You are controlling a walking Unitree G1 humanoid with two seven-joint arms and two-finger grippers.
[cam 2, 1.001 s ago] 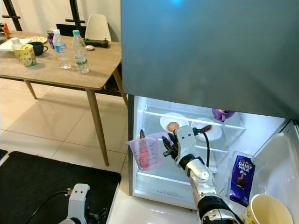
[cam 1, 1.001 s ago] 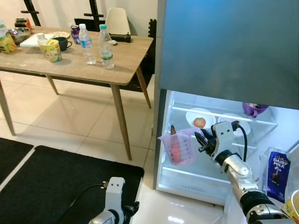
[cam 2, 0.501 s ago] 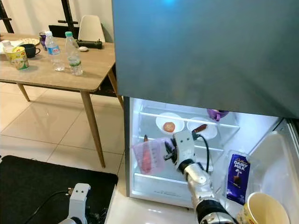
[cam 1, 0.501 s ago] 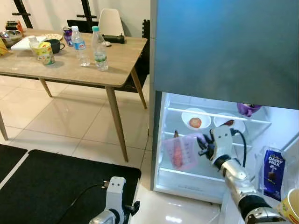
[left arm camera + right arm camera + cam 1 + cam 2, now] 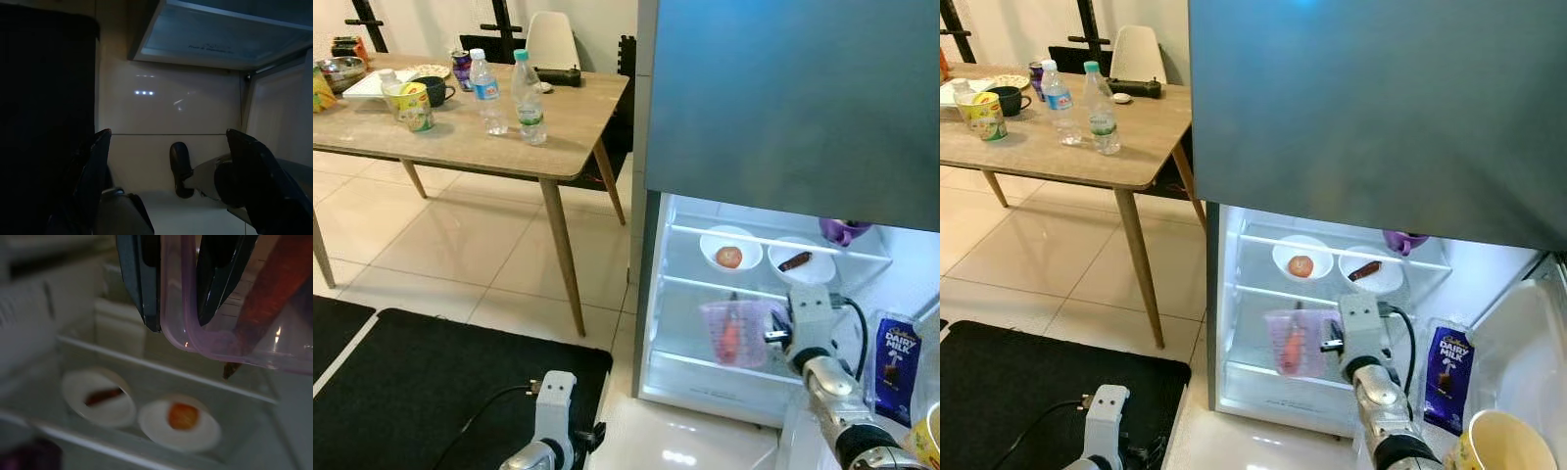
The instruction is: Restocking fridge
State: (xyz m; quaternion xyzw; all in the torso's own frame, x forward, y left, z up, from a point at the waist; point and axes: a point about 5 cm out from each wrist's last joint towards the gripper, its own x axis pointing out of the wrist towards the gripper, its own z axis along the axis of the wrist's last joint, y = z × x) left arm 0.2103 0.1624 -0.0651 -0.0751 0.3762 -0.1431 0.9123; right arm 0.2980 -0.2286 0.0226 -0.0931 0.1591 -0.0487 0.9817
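Far left, wooden table (image 5: pixel 460 137) w/ items along its back edge: yellow printed cup (image 5: pixel 419 106), dark mug (image 5: pixel 437 91), soda can (image 5: pixel 462 69), 2 water bottles (image 5: pixel 507 90) nearer the right end; labels too small to read, prob. stock waiting to go in. Low left, left gripper (image 5: pixel 168 181) hangs idle over pale floor tile next to the black mat (image 5: pixel 421 392), fingers (image 5: pixel 95 171) spread wide, nothing betw. them. Centre, fridge (image 5: pixel 783 98) w/ lower compartment open and lit. Upper glass shelf (image 5: pixel 1263 241) carries 2 white plates side by side: left plate (image 5: pixel 1301 259) w/ a round reddish item, right plate (image 5: pixel 1373 271) w/ a dark brown stick-like piece; purple cup (image 5: pixel 1402 240) on the shelf above, at the right. Below that shelf, right gripper (image 5: pixel 1330 344) reaches into the compartment, fingers (image 5: pixel 144 279) clamped on the wall of a clear pink measuring jug (image 5: pixel 1294 343), one finger inside, one outside — rim pinch keeps it upright so the carrot (image 5: pixel 1292 348) inside doesn't tip out. Jug is inside the fridge, above the lower shelf; can't tell if it rests on it. Printed scale on jug unreadable. Right, door shelf holds a blue bag (image 5: pixel 898 353) reading "DAIRY MILK", and a yellow paper cup (image 5: pixel 1496 443) at the door's near corner.
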